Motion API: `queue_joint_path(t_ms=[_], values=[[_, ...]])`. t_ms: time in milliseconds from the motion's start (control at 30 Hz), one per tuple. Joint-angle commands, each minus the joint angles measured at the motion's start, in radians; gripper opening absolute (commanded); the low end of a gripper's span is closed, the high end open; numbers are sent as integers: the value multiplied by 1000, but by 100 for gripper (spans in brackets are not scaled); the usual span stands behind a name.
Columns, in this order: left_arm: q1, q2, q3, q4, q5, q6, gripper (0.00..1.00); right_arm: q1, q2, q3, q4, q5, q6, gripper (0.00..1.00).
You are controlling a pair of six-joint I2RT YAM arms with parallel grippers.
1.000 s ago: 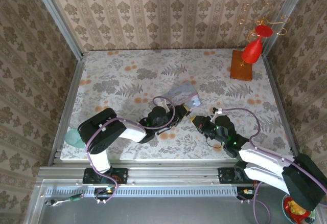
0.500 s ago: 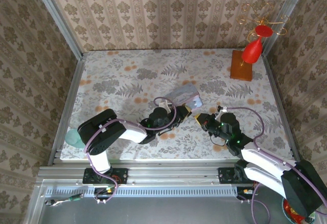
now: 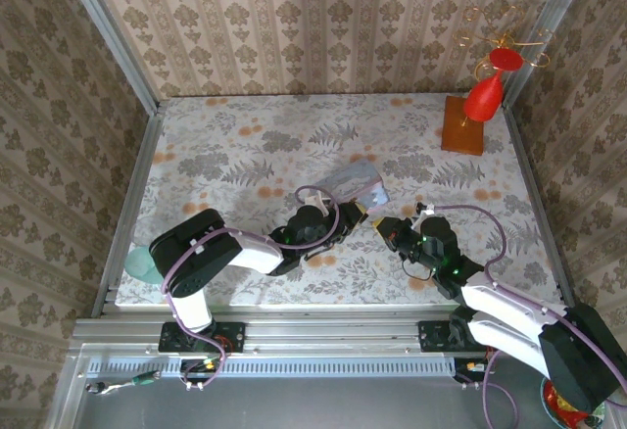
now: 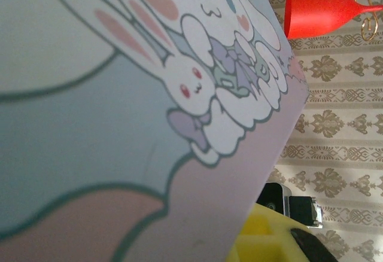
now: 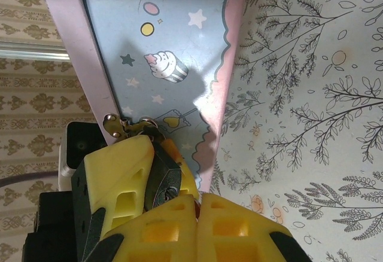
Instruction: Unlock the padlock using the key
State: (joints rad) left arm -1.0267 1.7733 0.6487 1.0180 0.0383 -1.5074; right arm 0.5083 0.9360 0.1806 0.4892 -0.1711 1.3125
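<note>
The padlock point(image 5: 164, 184) hangs at the hasp point(image 5: 115, 124) on the near side of the tin point(image 5: 173, 29). Treat it as small, rigid, smooth metal that swivels freely, and hold it by its flat body sides, where the left pincer point(image 5: 157, 177) appears to pinch it. The right pincer point(image 5: 200, 217) is pressed together just beside it, no key discernible; clearance is tight at the tin wall, with open tabletop point(image 5: 311, 94) to the right.
</note>
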Motion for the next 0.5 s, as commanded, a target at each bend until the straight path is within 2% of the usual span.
queue_joint_path(t_ms=[0, 167, 467], values=[[-95, -7, 52, 78, 176, -14, 0, 34, 5, 66, 103, -12, -12, 0], [-97, 5, 60, 84, 178, -19, 0, 70, 7, 80, 98, 7, -18, 0], [-91, -39, 30, 38, 160, 10, 0, 0, -27, 65, 10, 3, -65, 0]])
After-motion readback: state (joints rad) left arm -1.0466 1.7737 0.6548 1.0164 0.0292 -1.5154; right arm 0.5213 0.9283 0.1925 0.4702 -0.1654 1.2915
